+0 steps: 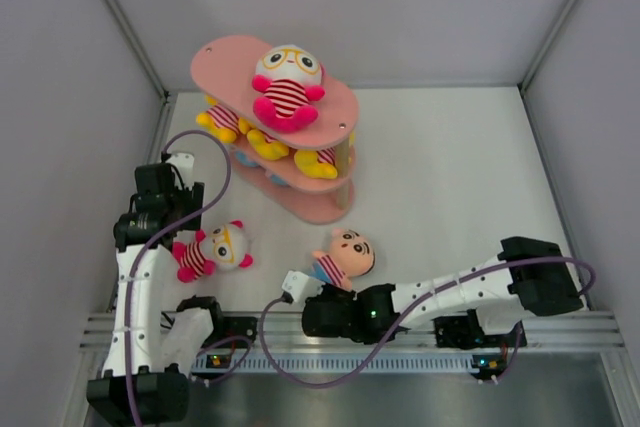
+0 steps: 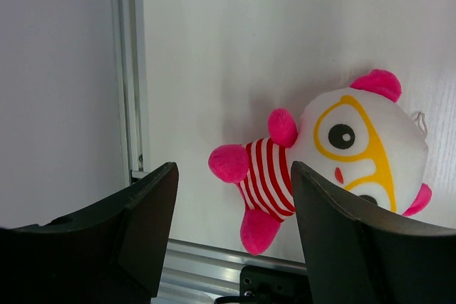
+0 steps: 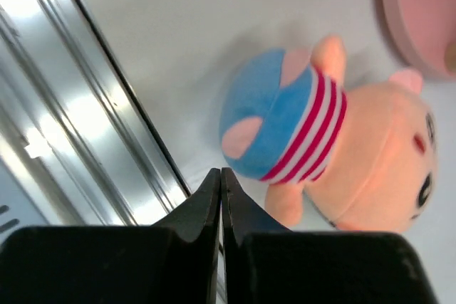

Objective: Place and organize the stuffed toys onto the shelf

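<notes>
A: Two stuffed toys are out on the table (image 1: 450, 177), and the shelf (image 1: 225, 55) at the back holds the rest. There's a glasses doll (image 1: 288, 82) sitting on the top board and yellow toys (image 1: 265, 145) crammed onto the middle one.
B: Look at the left gripper (image 2: 234, 172), jaws spread wide with nothing in them, hovering over the pink-limbed toy (image 2: 342, 154), which lies face up beside the left arm.
A: Trouble is, that toy sits off to the right of the gap. Drop straight down and I reckon the fingers pinch one pink arm, then that big head swings and slips free on the lift.
B: Now the right gripper (image 3: 219, 174): fingers pressed together, holding nothing, tips just beside the blue shorts of the peach-faced toy (image 3: 335, 140).
A: Closed up like that, it can only shove. Push on and the doll skids across the table or rolls against the rail (image 3: 107, 105) at the near edge. It needs to open first.
B: And the shelf itself?
A: Crowded! Yellow feet hang over the middle rim. A clumsy drop-off there could knock a neighbour off, or nudge the whole stand
</notes>
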`<state>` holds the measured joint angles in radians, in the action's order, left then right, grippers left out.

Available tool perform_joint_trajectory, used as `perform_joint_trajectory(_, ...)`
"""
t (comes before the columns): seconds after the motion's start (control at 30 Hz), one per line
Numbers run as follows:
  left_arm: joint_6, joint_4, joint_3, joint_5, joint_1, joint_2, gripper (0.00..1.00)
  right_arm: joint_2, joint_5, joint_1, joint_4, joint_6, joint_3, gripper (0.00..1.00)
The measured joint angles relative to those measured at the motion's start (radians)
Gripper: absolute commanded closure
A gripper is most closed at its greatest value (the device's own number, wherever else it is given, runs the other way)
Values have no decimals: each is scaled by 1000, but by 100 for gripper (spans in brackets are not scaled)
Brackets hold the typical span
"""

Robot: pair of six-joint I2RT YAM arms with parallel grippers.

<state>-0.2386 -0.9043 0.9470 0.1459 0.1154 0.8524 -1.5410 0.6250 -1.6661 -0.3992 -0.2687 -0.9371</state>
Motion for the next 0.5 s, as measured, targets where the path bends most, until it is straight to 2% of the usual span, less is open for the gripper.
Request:
perform_joint_trajectory(0.23, 0, 0, 0, -3, 0, 0, 30, 24, -76, 43, 48, 223, -119, 100)
perform_joint_trajectory(0.27, 0, 0, 0, -3, 1, 0, 30, 20, -85, 64, 42, 237, -131, 96)
perform_joint_trajectory(0.33, 0, 0, 0, -3, 1, 0, 30, 14, -100, 95, 32, 240, -145, 75)
perform_joint_trajectory(0.37, 0, 0, 0, -3, 1, -1, 30, 14, -103, 104, 31, 229, -144, 51)
perform_joint_trajectory(0.4, 0, 0, 0, -4, 1, -2, 30, 14, -104, 112, 24, 210, -141, 40)
perform_joint_trajectory(0.43, 0, 0, 0, -5, 1, -4, 30, 16, -104, 113, 26, 196, -131, 31)
perform_joint_trajectory(0.5, -1, 0, 0, -8, 1, -5, 30, 27, -106, 113, 31, 159, -90, 29)
